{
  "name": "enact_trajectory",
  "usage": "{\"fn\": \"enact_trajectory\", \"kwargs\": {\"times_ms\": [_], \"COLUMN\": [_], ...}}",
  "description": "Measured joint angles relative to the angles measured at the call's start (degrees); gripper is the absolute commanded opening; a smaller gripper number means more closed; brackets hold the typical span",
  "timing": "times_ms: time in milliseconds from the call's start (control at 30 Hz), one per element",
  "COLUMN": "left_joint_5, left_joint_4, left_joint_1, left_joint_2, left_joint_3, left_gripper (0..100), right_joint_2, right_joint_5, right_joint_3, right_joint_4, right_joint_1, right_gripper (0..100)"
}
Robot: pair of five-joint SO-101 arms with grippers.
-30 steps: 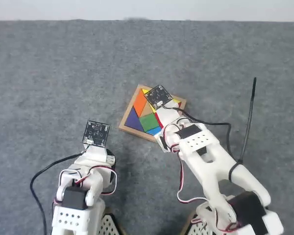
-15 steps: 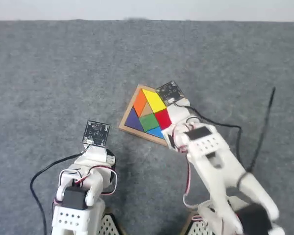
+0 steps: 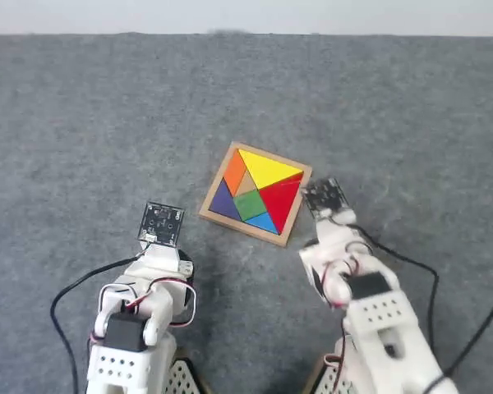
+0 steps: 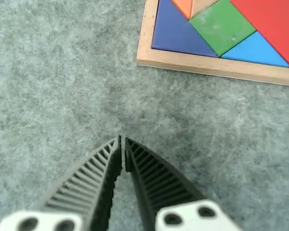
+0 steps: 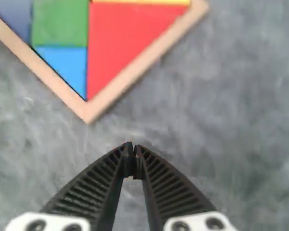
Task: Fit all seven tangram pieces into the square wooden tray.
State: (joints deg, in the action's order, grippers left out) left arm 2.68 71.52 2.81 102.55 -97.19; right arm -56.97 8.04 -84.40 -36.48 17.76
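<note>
Wood is used for the square tray [image 3: 241,227], set mid-table on fuzzy grey felt [image 3: 107,107] and filled flush with flat coloured tangram pieces [image 3: 267,168], mostly triangles. Ribbed black fingers are pressed together on the left gripper [image 4: 123,142], near-left of it, and the right gripper [image 5: 130,147], near-right.

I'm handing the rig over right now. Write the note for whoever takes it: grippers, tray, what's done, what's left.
Left gripper: shut, empty, over the grey mat, short of the tray.
Right gripper: shut, empty, over the mat just off a tray corner.
Tray holds these pieces, lying flat with no gap visible: yellow, red, orange, green, light blue, dark blue, tan.
Done: all seven appear seated.
Left: probably only confirming the fit and parking the arms.
</note>
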Motion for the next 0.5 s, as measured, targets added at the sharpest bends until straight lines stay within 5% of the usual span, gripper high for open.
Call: {"fn": "enact_trajectory", "kwargs": {"times_ms": [333,500], "left_joint_5": [0.0,0.0], "left_joint_4": [0.0,0.0], "left_joint_1": [0.0,0.0], "left_joint_2": [0.0,0.0], "left_joint_3": [0.0,0.0], "left_gripper": [1,1], "right_joint_2": [-26.1,-37.2], "right_joint_5": [-0.1,-0.1], "right_joint_3": [-11.4,-11.5], "right_joint_4": [-0.1,-9.1], "right_joint_1": [-4.9,-4.8], "right_gripper": [0.8,0.9]}}
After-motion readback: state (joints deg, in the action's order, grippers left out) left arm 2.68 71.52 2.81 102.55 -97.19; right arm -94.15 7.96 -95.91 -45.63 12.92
